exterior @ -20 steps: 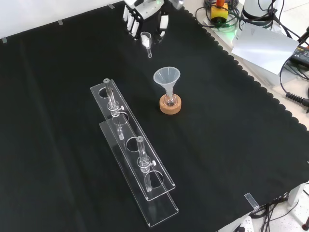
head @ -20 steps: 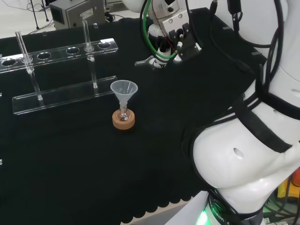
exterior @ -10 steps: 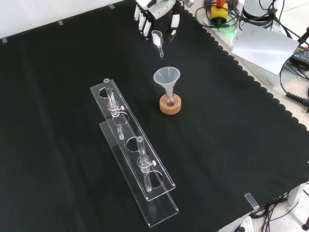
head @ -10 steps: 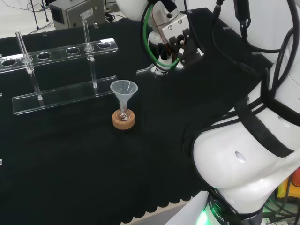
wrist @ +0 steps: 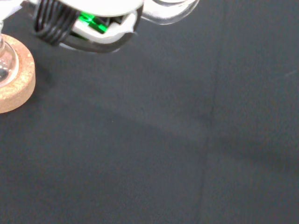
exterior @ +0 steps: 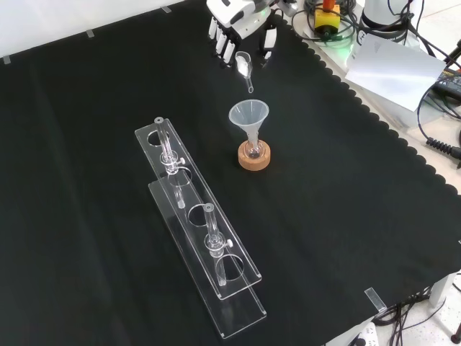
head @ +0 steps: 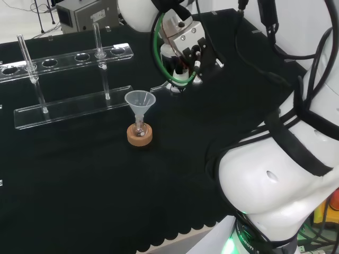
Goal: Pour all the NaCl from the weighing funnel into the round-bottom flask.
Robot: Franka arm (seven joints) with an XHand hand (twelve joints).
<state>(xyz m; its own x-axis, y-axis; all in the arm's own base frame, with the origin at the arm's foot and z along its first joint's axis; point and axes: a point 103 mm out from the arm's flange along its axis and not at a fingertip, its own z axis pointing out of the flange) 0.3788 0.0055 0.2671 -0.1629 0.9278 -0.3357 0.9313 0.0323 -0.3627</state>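
A small round-bottom flask (exterior: 253, 149) stands on a cork ring (exterior: 255, 158) mid-cloth, with a clear plastic funnel (exterior: 249, 115) in its neck. In the front view the hand (exterior: 238, 18) hangs above and behind it, shut on the clear weighing funnel (exterior: 243, 66), whose spout points down toward the plastic funnel's far rim. In the head view the hand (head: 183, 55) is up and right of the plastic funnel (head: 140, 101), and the weighing funnel's spout (head: 159, 88) reaches left toward it. The cork ring (wrist: 14, 81) and flask (wrist: 3, 63) show close in the wrist view.
A clear acrylic tube rack (exterior: 194, 223) holding two glass tubes lies left of the flask in the front view; in the head view the rack (head: 69, 108) lies behind the flask. White paper (exterior: 392, 68) and cables sit past the cloth's scalloped right edge.
The hand has carried the weighing funnel toward the flask: rightward and nearer in the front view, lower in the head view. The flask and rack have not moved.
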